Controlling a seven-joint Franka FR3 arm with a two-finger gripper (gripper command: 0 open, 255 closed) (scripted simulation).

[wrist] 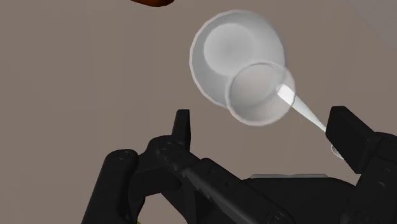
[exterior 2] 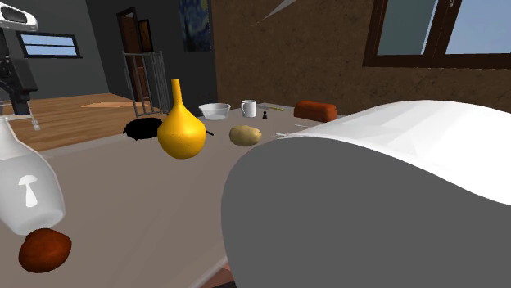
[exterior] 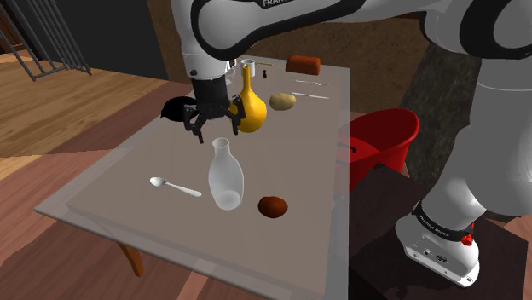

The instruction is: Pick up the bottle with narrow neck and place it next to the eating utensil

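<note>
Standing upright on the table (exterior: 119,183), the clear bottle (exterior: 225,175) (wrist: 238,60) is below the gripper (exterior: 213,126) (wrist: 263,121), apart from it, with the spoon (exterior: 175,186) (wrist: 302,108) just beside its base. The black fingers (wrist: 183,124) are spread wide and hold nothing; the wrist view looks down on the bottle's mouth between them. From the stand the white arm arches over the table, hand pointing down, close to a yellow vase (exterior: 248,106).

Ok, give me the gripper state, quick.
Gripper: open, holding nothing; it hovers above the clear narrow-necked bottle without touching it.
</note>
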